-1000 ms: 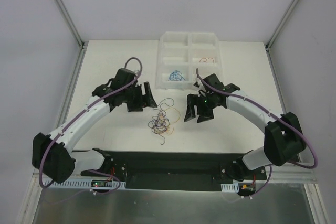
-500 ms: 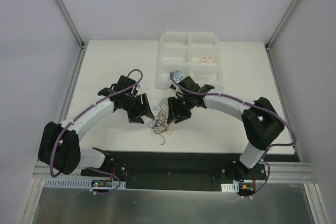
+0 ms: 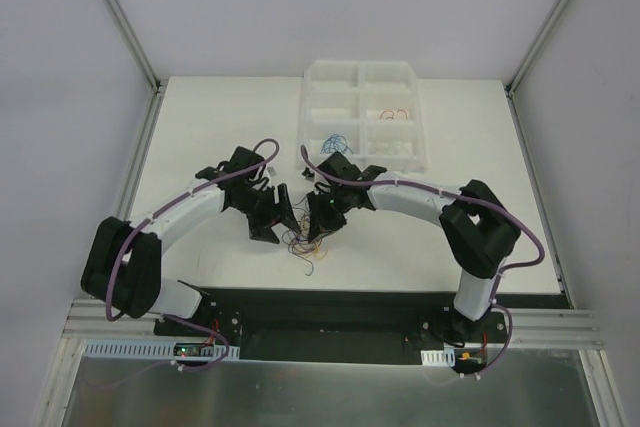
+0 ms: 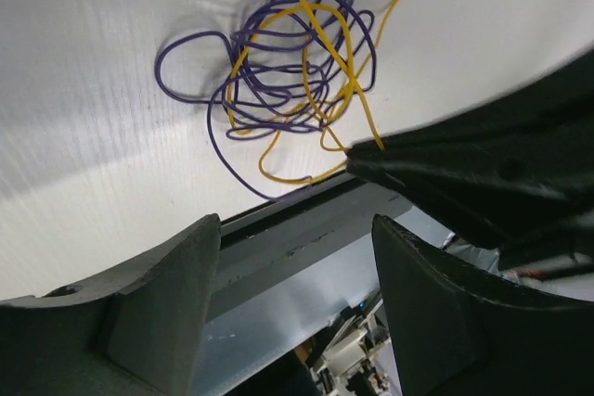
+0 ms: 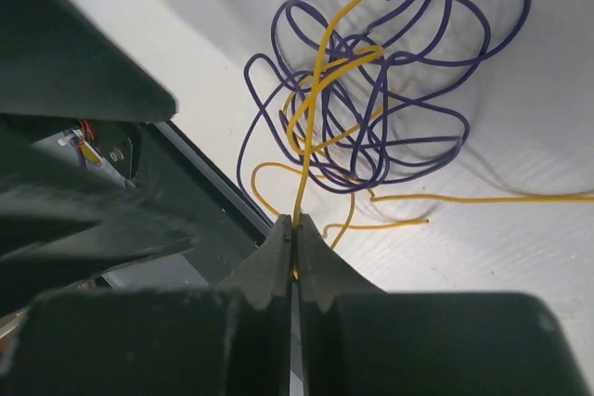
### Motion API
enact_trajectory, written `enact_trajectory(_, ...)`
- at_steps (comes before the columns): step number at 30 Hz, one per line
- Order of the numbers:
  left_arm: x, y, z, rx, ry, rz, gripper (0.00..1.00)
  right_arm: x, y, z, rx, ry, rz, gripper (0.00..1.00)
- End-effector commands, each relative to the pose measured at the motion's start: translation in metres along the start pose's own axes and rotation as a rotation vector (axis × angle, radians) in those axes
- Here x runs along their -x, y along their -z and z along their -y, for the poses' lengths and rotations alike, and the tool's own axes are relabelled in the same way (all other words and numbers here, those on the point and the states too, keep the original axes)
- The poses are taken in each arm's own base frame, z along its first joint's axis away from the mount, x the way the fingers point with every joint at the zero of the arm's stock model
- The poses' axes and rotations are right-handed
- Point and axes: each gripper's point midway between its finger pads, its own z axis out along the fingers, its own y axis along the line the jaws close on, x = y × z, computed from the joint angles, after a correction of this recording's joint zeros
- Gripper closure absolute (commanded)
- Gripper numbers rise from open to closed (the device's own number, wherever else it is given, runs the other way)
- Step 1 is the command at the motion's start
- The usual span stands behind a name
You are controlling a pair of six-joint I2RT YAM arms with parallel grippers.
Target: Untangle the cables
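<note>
The cables [image 3: 304, 240] lie as a small curly tangle on the white table between my two grippers. In the wrist views the tangle is a purple cable [image 4: 278, 90] wound through a yellow cable [image 5: 311, 127]. My right gripper [image 5: 295, 222] is shut on a strand of the yellow cable at the tangle's near edge, and it sits at the tangle's right side [image 3: 318, 222]. My left gripper [image 4: 295, 224] stands open just left of the tangle [image 3: 276, 223], nothing between its fingers [image 4: 176, 285]. The right gripper's dark fingers [image 4: 464, 169] show pinching yellow wire in the left wrist view.
A clear compartment tray [image 3: 362, 74] stands at the back. It holds a blue wire [image 3: 335, 143] and a red-orange wire [image 3: 397, 113] in separate compartments. The black base plate [image 3: 320, 312] runs along the near edge. Metal frame posts [image 3: 130, 37] flank the table.
Both arms have swung inward and down to the tangle. The right gripper has gone from open to shut on the yellow cable. The left gripper stays open.
</note>
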Motion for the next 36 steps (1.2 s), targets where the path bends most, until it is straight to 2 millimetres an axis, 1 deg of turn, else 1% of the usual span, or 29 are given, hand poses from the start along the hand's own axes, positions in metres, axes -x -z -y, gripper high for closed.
enact_trajectory(1,0.002,-0.017,0.010,-0.003,-0.020,-0.086,0.31,0.010,0.042,-0.031,0.043,0.027,0.075,0.99)
enact_trajectory(2,0.000,-0.025,0.012,0.010,-0.032,-0.110,0.29,0.009,0.050,-0.033,0.051,0.016,0.083,0.99)
enact_trajectory(3,0.003,-0.030,0.015,0.021,-0.050,-0.116,0.26,0.010,0.059,-0.039,0.077,0.004,0.095,0.99)
enact_trajectory(4,0.001,-0.038,0.017,0.041,-0.067,-0.134,0.24,0.012,0.067,-0.045,0.100,-0.005,0.112,0.99)
enact_trajectory(5,0.003,-0.045,0.018,0.060,-0.073,-0.142,0.24,0.015,0.077,-0.051,0.120,-0.004,0.135,0.99)
enact_trajectory(6,0.005,-0.053,0.013,0.084,-0.053,-0.154,0.24,0.018,0.089,-0.059,0.137,0.005,0.165,0.99)
enact_trajectory(8,0.013,-0.066,0.005,0.124,-0.028,-0.159,0.26,0.025,0.119,-0.077,0.171,0.025,0.231,0.99)
enact_trajectory(11,0.027,-0.079,-0.008,0.184,-0.004,-0.145,0.27,0.033,0.176,-0.102,0.214,0.045,0.333,0.99)
enact_trajectory(12,0.031,-0.080,-0.010,0.192,0.003,-0.140,0.27,0.037,0.202,-0.113,0.231,0.061,0.387,0.99)
enact_trajectory(13,0.034,-0.080,-0.012,0.196,0.012,-0.135,0.27,0.040,0.238,-0.131,0.263,0.095,0.465,0.99)
enact_trajectory(14,0.037,-0.080,-0.013,0.201,0.014,-0.126,0.28,0.043,0.264,-0.144,0.288,0.124,0.520,0.99)
enact_trajectory(15,0.041,-0.080,-0.013,0.204,0.014,-0.116,0.28,0.045,0.295,-0.160,0.315,0.170,0.585,0.99)
enact_trajectory(16,0.044,-0.079,-0.016,0.209,0.016,-0.108,0.28,0.048,0.319,-0.172,0.325,0.207,0.633,0.99)
enact_trajectory(18,0.050,-0.078,-0.022,0.220,0.030,-0.097,0.30,0.051,0.378,-0.208,0.367,0.309,0.738,0.99)
enact_trajectory(19,0.053,-0.077,-0.028,0.224,0.046,-0.095,0.30,0.051,0.403,-0.223,0.379,0.356,0.784,0.99)
enact_trajectory(20,0.056,-0.076,-0.032,0.227,0.064,-0.092,0.30,0.051,0.431,-0.239,0.393,0.400,0.848,0.99)
enact_trajectory(21,0.060,-0.073,-0.037,0.227,0.082,-0.084,0.31,0.053,0.452,-0.249,0.410,0.422,0.902,0.99)
enact_trajectory(22,0.063,-0.070,-0.042,0.225,0.097,-0.079,0.32,0.051,0.480,-0.262,0.454,0.436,0.972,0.99)
enact_trajectory(23,0.067,-0.065,-0.046,0.219,0.111,-0.066,0.32,0.051,0.502,-0.272,0.510,0.442,1.027,0.99)
enact_trajectory(24,0.072,-0.059,-0.051,0.214,0.122,-0.052,0.32,0.051,0.529,-0.287,0.605,0.473,1.096,0.99)
enact_trajectory(25,0.076,-0.053,-0.056,0.209,0.140,-0.036,0.32,0.048,0.543,-0.294,0.673,0.473,1.121,0.99)
enact_trajectory(26,0.080,-0.045,-0.061,0.202,0.157,-0.019,0.32,0.041,0.557,-0.298,0.743,0.456,1.148,0.99)
enact_trajectory(28,0.088,-0.030,-0.073,0.192,0.194,0.017,0.32,0.037,0.575,-0.298,0.754,0.481,1.234,0.99)
enact_trajectory(30,0.093,-0.015,-0.085,0.188,0.224,0.053,0.32,0.036,0.583,-0.296,0.709,0.518,1.274,0.99)
enact_trajectory(31,0.095,-0.007,-0.090,0.184,0.238,0.067,0.32,0.037,0.582,-0.292,0.683,0.526,1.274,0.99)
enact_trajectory(32,0.097,0.001,-0.097,0.183,0.255,0.089,0.32,0.042,0.579,-0.285,0.652,0.509,1.269,0.99)
enact_trajectory(33,0.098,0.008,-0.098,0.178,0.258,0.102,0.32,0.050,0.571,-0.276,0.629,0.474,1.247,0.99)
enact_trajectory(34,0.100,0.016,-0.098,0.174,0.250,0.127,0.31,0.053,0.562,-0.268,0.617,0.453,1.222,0.99)
enact_trajectory(36,0.101,0.031,-0.094,0.177,0.218,0.164,0.30,0.061,0.540,-0.246,0.564,0.395,1.184,0.99)
